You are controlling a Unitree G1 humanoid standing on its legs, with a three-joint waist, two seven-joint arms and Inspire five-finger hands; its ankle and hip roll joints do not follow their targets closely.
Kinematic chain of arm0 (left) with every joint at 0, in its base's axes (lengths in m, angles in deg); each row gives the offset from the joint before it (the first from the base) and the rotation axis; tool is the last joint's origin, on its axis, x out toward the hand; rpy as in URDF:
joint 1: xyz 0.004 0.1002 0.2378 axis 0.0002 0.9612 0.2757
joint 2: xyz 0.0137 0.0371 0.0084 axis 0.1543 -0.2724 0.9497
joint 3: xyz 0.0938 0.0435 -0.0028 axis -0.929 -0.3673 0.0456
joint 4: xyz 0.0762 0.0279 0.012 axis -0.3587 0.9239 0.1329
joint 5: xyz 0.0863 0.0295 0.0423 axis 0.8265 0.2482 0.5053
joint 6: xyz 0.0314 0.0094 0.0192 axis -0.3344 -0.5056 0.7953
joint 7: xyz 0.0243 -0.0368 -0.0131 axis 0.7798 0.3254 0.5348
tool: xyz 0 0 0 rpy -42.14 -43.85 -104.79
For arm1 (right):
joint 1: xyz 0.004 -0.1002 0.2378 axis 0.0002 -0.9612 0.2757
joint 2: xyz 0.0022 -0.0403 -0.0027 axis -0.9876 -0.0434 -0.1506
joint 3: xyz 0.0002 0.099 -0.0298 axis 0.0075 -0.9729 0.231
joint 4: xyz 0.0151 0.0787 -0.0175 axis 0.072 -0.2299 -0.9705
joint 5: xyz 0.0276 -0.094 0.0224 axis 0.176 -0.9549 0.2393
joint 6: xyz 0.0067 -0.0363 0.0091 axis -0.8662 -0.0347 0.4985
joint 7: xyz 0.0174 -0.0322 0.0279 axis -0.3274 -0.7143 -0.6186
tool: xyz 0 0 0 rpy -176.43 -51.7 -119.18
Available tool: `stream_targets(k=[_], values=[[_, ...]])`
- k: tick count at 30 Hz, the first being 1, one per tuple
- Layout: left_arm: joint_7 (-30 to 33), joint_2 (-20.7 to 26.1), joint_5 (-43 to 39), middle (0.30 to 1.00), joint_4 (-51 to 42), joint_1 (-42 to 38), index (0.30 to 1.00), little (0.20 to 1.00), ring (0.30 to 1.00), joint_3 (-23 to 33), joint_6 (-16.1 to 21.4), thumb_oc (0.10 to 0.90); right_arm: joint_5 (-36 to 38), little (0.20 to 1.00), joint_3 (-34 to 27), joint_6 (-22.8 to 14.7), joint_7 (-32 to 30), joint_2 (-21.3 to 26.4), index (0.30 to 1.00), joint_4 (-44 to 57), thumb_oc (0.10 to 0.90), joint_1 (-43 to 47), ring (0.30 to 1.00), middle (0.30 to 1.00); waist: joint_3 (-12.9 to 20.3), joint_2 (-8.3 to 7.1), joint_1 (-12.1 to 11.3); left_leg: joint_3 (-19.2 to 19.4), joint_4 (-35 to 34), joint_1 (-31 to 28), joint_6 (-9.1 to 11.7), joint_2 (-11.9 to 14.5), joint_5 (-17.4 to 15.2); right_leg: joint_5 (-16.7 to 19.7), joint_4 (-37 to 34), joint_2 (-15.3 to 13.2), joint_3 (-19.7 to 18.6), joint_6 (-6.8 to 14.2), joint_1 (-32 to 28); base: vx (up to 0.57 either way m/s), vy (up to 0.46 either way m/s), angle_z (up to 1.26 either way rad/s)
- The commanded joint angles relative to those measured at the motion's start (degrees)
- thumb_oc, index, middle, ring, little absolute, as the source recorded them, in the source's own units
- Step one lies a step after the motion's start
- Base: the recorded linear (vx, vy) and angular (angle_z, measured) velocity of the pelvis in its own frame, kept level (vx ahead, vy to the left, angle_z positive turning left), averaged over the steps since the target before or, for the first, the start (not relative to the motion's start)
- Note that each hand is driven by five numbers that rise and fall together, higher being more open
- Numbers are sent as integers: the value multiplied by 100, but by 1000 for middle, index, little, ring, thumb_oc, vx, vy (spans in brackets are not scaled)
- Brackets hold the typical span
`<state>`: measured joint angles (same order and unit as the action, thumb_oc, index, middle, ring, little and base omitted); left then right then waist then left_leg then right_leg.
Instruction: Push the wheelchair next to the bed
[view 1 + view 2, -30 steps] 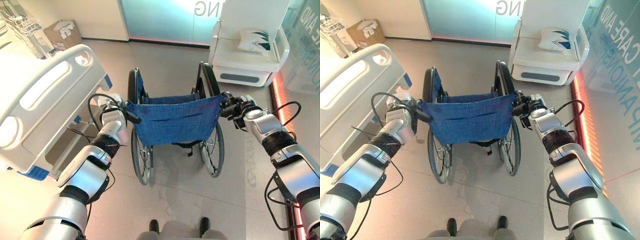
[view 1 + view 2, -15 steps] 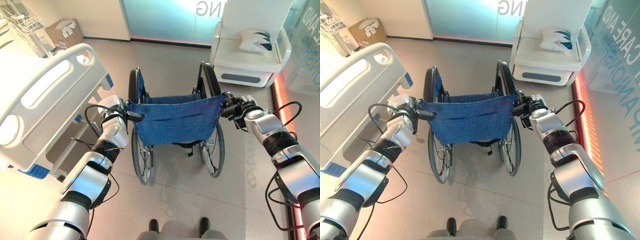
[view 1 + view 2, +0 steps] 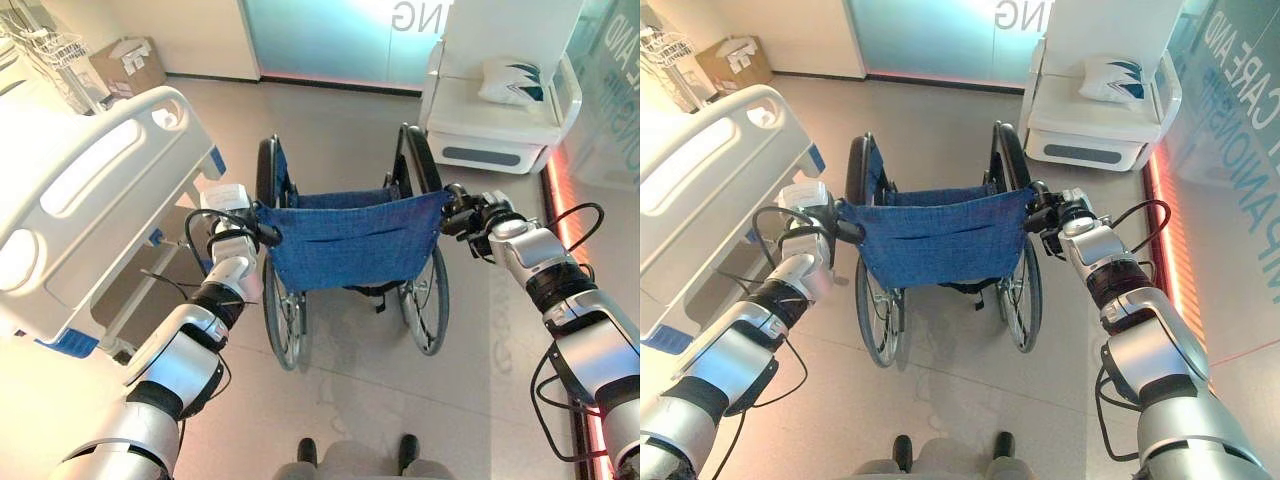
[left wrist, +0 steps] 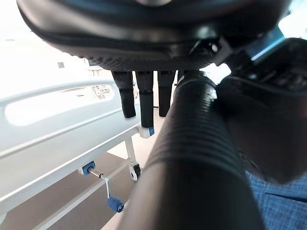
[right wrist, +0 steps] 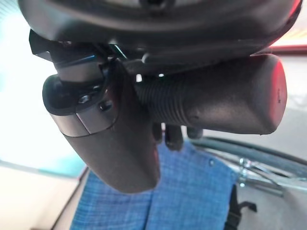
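The wheelchair (image 3: pixel 345 250) is held from behind, with the hospital bed (image 3: pixel 90 200) just beside it. The left push handle (image 4: pixel 192 158) is not yet gripped by the left hand (image 3: pixel 232 228), fingers still closing on it. The right push handle (image 5: pixel 216 103) is clasped by the right hand (image 3: pixel 478 214).

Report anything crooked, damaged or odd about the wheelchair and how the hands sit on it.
Only the left hand stands out. The wheelchair stands upright on its wheels, blue back cloth flat. The right hand is curled round its push handle, but the left hand is still open, closing on the other. The bed lies to the robot's left.
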<state>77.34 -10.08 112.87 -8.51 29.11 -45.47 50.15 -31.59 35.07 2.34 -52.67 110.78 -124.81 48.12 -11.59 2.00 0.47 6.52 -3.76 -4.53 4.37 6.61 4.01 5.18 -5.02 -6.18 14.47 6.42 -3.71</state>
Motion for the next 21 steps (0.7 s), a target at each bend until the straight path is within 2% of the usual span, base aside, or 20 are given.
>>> stream_targets(k=[1,8,16,19,21], values=[[-218,119,-828,300,1076,1337,300,300,300,-489,319,400,340,300,-216,-669,-229,576,300,-12,400,368,300,300,-318,-410,-233,2,451,378,-218,-133,-478,-810,862,-120,-10,-63,215,0,0,0],[315,149,-1642,300,734,1576,300,300,300,-112,990,400,264,300,-400,-960,-276,573,300,405,400,56,300,300,-316,-389,-271,-55,450,384,-212,-160,-469,-798,847,-123,-12,-77,199,0,0,0],[178,207,-2038,300,430,1850,300,300,300,66,1679,400,-437,300,-312,-1075,-31,600,300,683,400,-58,300,300,-305,-310,-325,-112,442,410,-227,-218,-470,-796,851,-139,-2,-83,212,4,41,0],[-1,169,-2657,300,265,2045,300,300,300,144,1941,400,-760,300,-224,-1056,104,654,300,797,400,-43,300,300,-299,-296,-351,-106,479,415,-241,-237,-494,-797,869,-165,8,-73,213,15,79,-1],[12,143,-2772,300,214,2157,300,300,300,204,2047,400,-834,300,-220,-1044,127,674,300,852,400,-84,300,300,-291,-289,-360,-99,496,411,-248,-247,-510,-795,870,-182,12,-67,206,28,91,-4]])
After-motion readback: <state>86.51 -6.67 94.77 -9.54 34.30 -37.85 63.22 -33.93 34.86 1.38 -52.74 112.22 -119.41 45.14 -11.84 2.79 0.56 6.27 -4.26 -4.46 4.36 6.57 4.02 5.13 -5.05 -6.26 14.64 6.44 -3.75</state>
